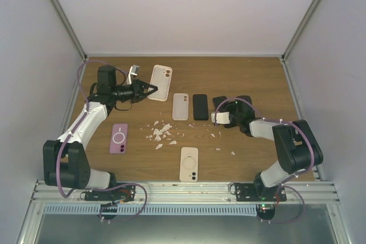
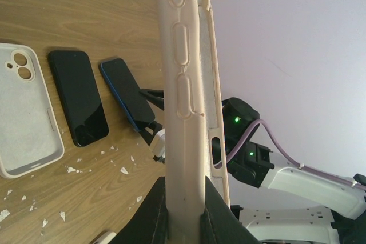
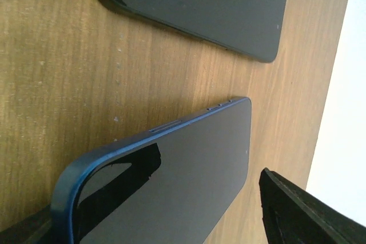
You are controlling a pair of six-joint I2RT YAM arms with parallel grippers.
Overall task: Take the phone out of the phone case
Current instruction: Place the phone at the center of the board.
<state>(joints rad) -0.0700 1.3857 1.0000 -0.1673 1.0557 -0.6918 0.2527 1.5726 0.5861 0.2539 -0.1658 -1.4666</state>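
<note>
My left gripper is shut on the edge of a beige phone case and holds it tilted above the far left of the table. In the left wrist view the case stands edge-on between my fingers. My right gripper is at a blue phone in the middle right. In the right wrist view the phone lies screen up between the jaws. One finger stands apart from its edge. The phone also shows tilted in the left wrist view.
A black phone and a white case lie side by side mid-table. A pink case lies at the left and a beige case near the front. White scraps are scattered between them.
</note>
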